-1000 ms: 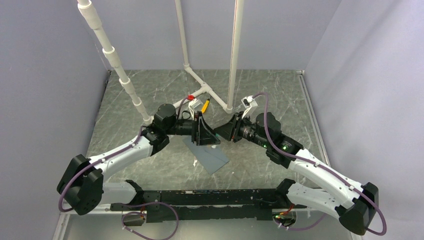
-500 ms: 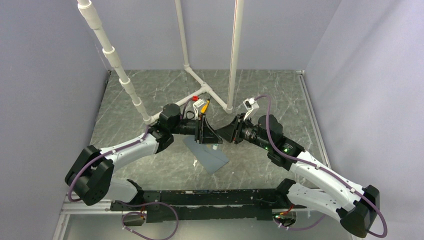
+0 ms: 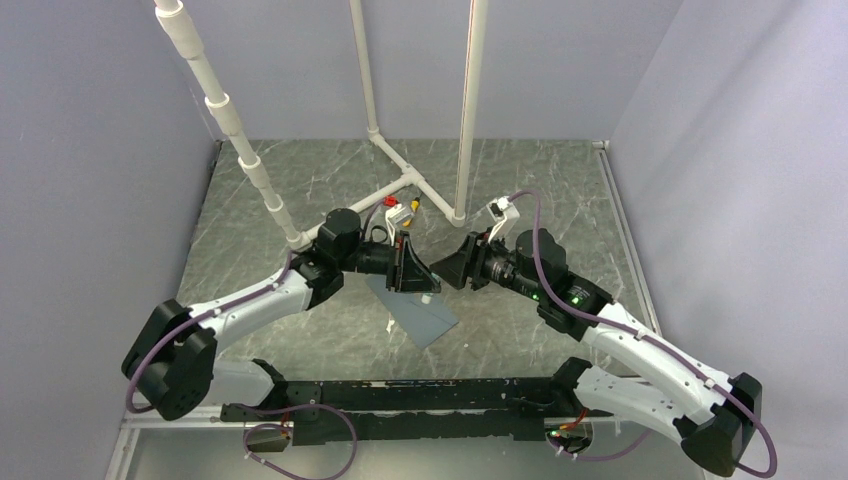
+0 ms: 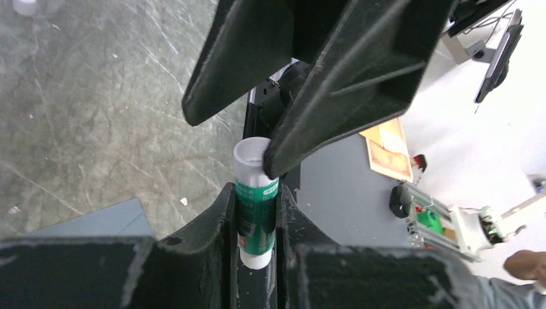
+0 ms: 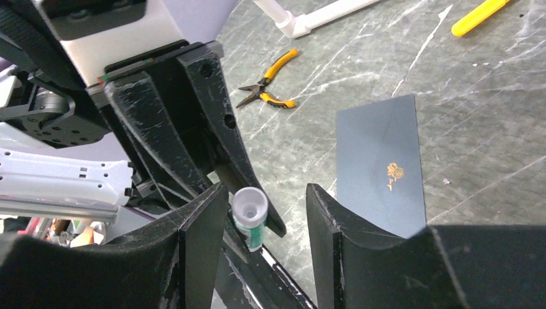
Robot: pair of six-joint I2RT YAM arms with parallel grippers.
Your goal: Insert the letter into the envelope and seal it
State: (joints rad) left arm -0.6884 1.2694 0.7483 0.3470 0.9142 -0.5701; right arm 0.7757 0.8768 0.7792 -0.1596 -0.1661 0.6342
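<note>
Since a second ago my left arm has swung its wrist a little toward the right of the top view, and the fingers of my left gripper have drawn together. They are now clamped on a white plastic glue stick with a green label, one finger on each side of the tube. The tube stands out past my fingertips with its open round end toward the other arm.

My right gripper has widened over the same second. Its two black fingers stand clearly apart and hold nothing. In the right wrist view the tube's rim sits just beside the left-hand finger; I cannot tell whether it touches.

Both grippers meet nose to nose at the centre of the top view, above the grey marbled table. The slate blue-grey rectangular paper envelope lies flat on the table just below them, turned on a diagonal, with a small gold mark on its upper face. A pair of yellow-handled pliers lies on the table in the upper middle of the right wrist view.
</note>
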